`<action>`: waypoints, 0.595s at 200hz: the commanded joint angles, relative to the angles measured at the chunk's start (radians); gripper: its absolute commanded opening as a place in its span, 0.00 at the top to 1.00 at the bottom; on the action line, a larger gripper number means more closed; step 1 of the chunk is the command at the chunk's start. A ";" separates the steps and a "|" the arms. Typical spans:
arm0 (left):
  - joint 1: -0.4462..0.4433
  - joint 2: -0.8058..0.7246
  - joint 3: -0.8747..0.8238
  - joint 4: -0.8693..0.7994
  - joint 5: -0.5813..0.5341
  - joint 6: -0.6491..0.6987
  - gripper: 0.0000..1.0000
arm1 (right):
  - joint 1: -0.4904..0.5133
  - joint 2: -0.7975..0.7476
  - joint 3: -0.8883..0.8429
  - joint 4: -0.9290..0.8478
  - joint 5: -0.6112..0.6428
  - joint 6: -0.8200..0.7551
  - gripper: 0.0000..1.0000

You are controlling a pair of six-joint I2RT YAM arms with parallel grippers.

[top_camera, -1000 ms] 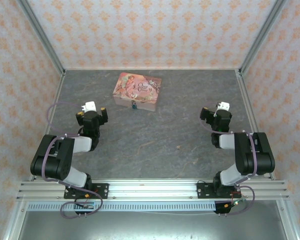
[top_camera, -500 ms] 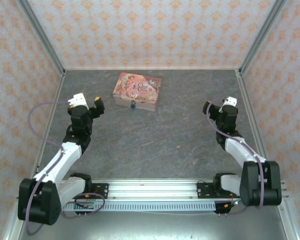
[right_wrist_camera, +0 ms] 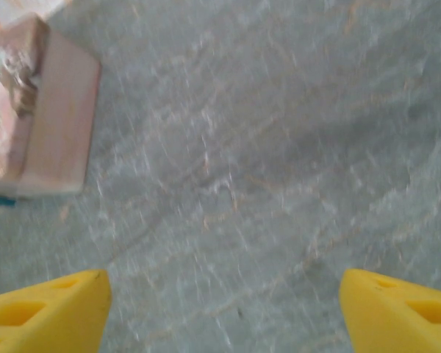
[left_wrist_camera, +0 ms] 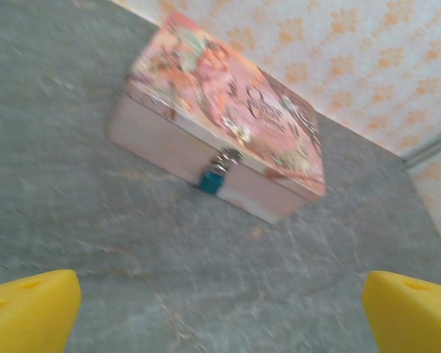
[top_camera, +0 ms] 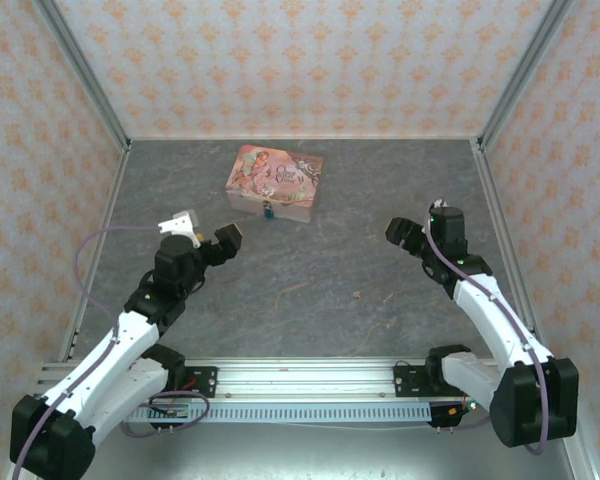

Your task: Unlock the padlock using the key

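While the left hand (left_wrist_camera: 220, 316) and right hand (right_wrist_camera: 220, 309) both stand open and empty, no step is complete. The padlock (left_wrist_camera: 214, 180) hangs at the front of the tin (left_wrist_camera: 228, 95). The key (top_camera: 357, 294), probably the speck on the worktop (top_camera: 280, 290) in front of the tin, awaits pickup.

Top cam sat high behind the arm bases, looking down on the whole tabletop (top_camera: 330, 280). Left wrist cam was low and close, facing far-right at the tin (left_wrist_camera: 228, 103). Right wrist cam faced left, tabletop close below. All three shared tin and padlock (left_wrist_camera: 212, 181).
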 commanded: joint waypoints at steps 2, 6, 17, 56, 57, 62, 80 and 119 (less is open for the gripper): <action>-0.063 -0.003 -0.015 -0.029 0.024 -0.082 0.03 | 0.038 -0.013 0.027 -0.174 -0.025 0.044 0.22; -0.075 0.003 -0.015 -0.029 0.024 -0.083 0.03 | 0.047 -0.013 0.024 -0.183 -0.026 0.047 0.23; -0.100 0.022 -0.014 -0.025 0.027 -0.089 0.03 | 0.072 -0.013 0.016 -0.207 -0.023 0.051 0.24; -0.165 0.123 0.003 0.028 0.030 -0.118 0.04 | 0.206 0.027 -0.023 -0.178 -0.012 0.122 0.31; -0.167 0.125 0.004 0.029 0.030 -0.119 0.04 | 0.212 0.029 -0.023 -0.176 -0.011 0.123 0.32; -0.174 0.141 0.012 0.035 0.027 -0.119 0.04 | 0.236 0.045 -0.022 -0.173 -0.005 0.132 0.32; -0.194 0.202 0.044 0.046 0.018 -0.116 0.04 | 0.307 0.105 -0.019 -0.160 0.019 0.166 0.38; -0.241 0.322 0.106 0.068 0.018 -0.113 0.04 | 0.419 0.239 -0.006 -0.129 0.092 0.224 0.48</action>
